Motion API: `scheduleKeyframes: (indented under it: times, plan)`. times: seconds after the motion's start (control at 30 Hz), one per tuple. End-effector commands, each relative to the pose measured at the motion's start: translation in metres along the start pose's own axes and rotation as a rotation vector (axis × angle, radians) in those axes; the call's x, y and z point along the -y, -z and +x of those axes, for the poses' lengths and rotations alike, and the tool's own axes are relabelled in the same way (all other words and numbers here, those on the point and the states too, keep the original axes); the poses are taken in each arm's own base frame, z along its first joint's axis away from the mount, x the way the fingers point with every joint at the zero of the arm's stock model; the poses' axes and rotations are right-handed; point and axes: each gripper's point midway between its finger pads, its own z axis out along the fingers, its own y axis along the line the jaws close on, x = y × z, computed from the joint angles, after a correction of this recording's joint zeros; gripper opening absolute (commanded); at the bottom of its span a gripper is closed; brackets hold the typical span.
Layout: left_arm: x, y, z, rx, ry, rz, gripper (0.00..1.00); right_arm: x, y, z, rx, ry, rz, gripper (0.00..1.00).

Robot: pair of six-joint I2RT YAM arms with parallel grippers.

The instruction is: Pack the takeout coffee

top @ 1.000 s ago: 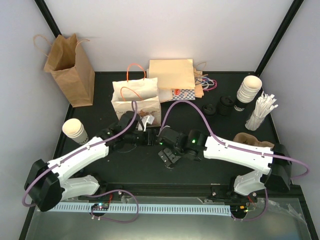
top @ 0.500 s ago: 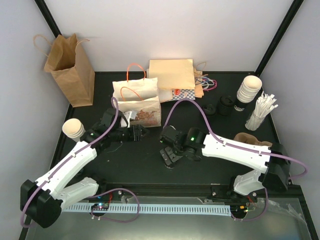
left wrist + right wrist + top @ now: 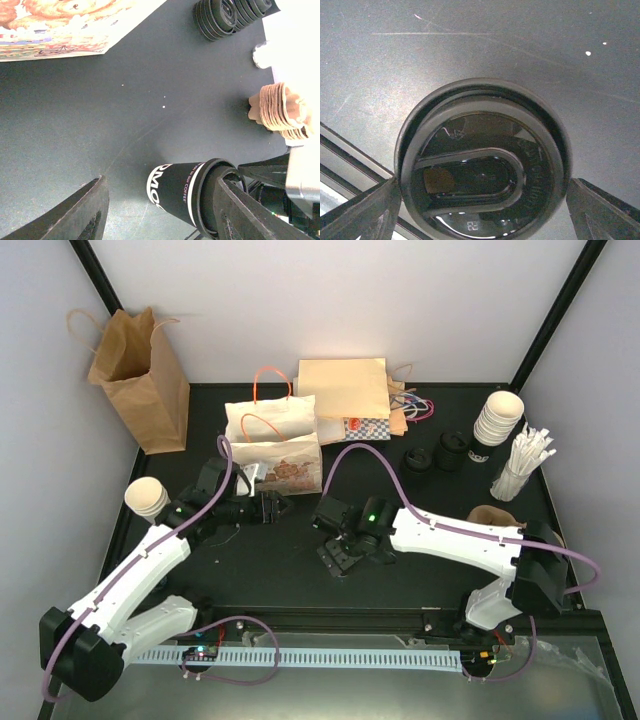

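Note:
The takeout coffee point(image 3: 175, 190) is a black paper cup with white lettering and a black lid point(image 3: 482, 180); it stands upright on the black table. My right gripper point(image 3: 482, 200) comes down over it from above, with a finger against each side of the lid's rim. From the top, the right gripper point(image 3: 340, 545) hides nearly all of the cup. My left gripper point(image 3: 265, 505) is open and empty, a short way left of the cup and just in front of the white printed bag point(image 3: 272, 445). The left gripper point(image 3: 161, 181) faces the cup without touching it.
A brown paper bag point(image 3: 140, 375) stands open at the far left. Flat bags point(image 3: 345, 390) lie behind the white bag. Cream cup stacks point(image 3: 150, 500) point(image 3: 497, 420), loose black lids point(image 3: 430, 455), straws point(image 3: 520, 465) and brown sleeves point(image 3: 495, 520) ring the table.
My left arm has drawn back to the left, away from the right gripper and the cup. The right gripper's fingers have closed in slightly around the lid.

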Motion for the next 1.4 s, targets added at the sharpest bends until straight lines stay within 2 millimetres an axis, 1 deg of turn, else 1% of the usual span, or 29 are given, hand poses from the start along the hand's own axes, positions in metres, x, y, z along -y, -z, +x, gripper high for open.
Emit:
scheduleKeyframes:
  times: [0.0, 0.13, 0.2, 0.33, 0.57, 0.73, 0.87, 1.2, 1.37]
  plan:
    - [0.0, 0.003, 0.001, -0.003, -0.013, 0.006, 0.6, -0.007, -0.002, -0.004, -0.019, 0.02, -0.021, 0.92]
    - [0.0, 0.004, 0.002, -0.004, -0.011, 0.005, 0.6, -0.008, -0.004, -0.005, -0.029, 0.026, -0.019, 0.88]
    - [-0.001, 0.005, 0.002, -0.004, -0.012, 0.002, 0.6, -0.008, -0.004, -0.005, -0.032, 0.031, -0.013, 0.88]
    - [-0.002, 0.007, 0.001, 0.001, -0.014, -0.007, 0.6, -0.004, -0.003, -0.007, -0.038, 0.038, 0.017, 0.92]
    - [-0.003, 0.008, 0.002, 0.003, -0.018, -0.012, 0.6, 0.0, 0.001, -0.011, -0.037, 0.056, 0.048, 0.89]
    - [-0.004, 0.008, 0.002, -0.001, -0.018, -0.014, 0.6, 0.0, -0.001, -0.011, -0.051, 0.07, 0.061, 0.89]
    - [-0.005, 0.007, 0.002, -0.001, -0.019, -0.018, 0.6, -0.002, -0.002, -0.011, -0.054, 0.073, 0.052, 0.84]
    - [-0.008, 0.011, 0.0, 0.006, -0.026, -0.043, 0.6, -0.004, -0.009, -0.008, -0.079, 0.079, 0.05, 0.8]
    - [-0.008, 0.012, 0.001, 0.009, -0.03, -0.047, 0.6, -0.002, -0.007, -0.008, -0.08, 0.077, 0.062, 0.78]
